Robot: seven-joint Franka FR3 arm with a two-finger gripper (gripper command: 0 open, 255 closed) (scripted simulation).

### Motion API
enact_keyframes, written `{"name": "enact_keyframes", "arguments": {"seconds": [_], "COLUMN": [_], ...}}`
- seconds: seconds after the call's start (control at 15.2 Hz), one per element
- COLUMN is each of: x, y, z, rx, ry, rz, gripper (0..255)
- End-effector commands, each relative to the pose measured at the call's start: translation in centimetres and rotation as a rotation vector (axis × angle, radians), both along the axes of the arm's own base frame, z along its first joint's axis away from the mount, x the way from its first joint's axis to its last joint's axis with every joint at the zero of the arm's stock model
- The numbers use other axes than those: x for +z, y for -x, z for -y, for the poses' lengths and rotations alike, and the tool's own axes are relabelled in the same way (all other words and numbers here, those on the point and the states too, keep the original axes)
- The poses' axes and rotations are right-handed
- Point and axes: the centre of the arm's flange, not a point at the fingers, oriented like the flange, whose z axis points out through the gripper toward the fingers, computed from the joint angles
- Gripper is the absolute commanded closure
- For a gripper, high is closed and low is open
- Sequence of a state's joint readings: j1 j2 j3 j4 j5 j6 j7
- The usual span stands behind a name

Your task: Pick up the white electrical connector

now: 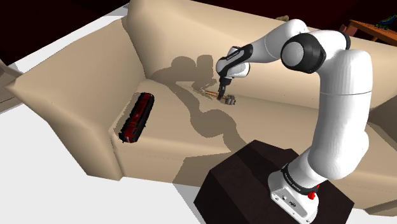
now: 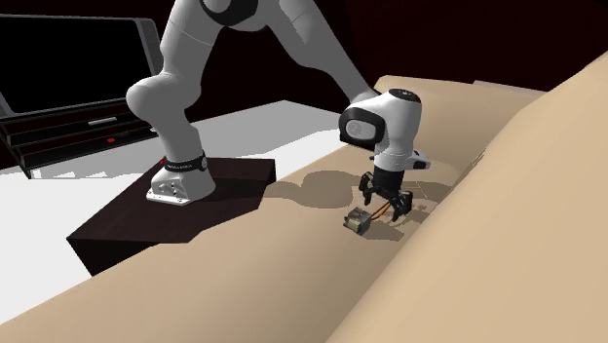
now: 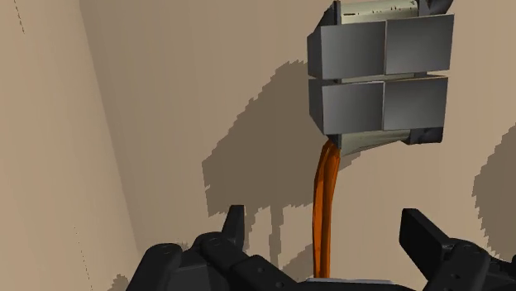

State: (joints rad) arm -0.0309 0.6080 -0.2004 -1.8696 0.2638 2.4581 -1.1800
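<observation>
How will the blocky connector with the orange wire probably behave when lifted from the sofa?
The connector looks boxy with flat faces, so it probably will not roll. Its thin orange wire curves, so it is likely floppy and would dangle. The open gripper straddles the wire; gripped there, the body may swing.

The white arm (image 1: 337, 102) rises from its base, elbow high, forearm reaching out. The wrist (image 2: 390, 122) bends down, so the black gripper (image 3: 324, 227) points downward, fingers (image 3: 236, 223) standing apart.

No text, brand or no. can be read anywhere. The white robot arm with dark joints (image 1: 336, 108) bears a faint dark marking near its base, too small to read.
</observation>
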Motion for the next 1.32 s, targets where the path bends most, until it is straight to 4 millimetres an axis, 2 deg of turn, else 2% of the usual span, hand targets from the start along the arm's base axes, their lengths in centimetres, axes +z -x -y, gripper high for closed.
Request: {"name": "enact_keyframes", "arguments": {"seconds": [0.0,0.59,1.25], "x": [-0.1,-0.1,5.2], "y": [0.0,0.0,0.0], "z": [0.0,-0.1,-0.1], "rx": [0.000,0.000,0.000], "ry": [0.000,0.000,0.000], "rz": [0.001,0.001,0.001], "gripper": [255,255,255]}}
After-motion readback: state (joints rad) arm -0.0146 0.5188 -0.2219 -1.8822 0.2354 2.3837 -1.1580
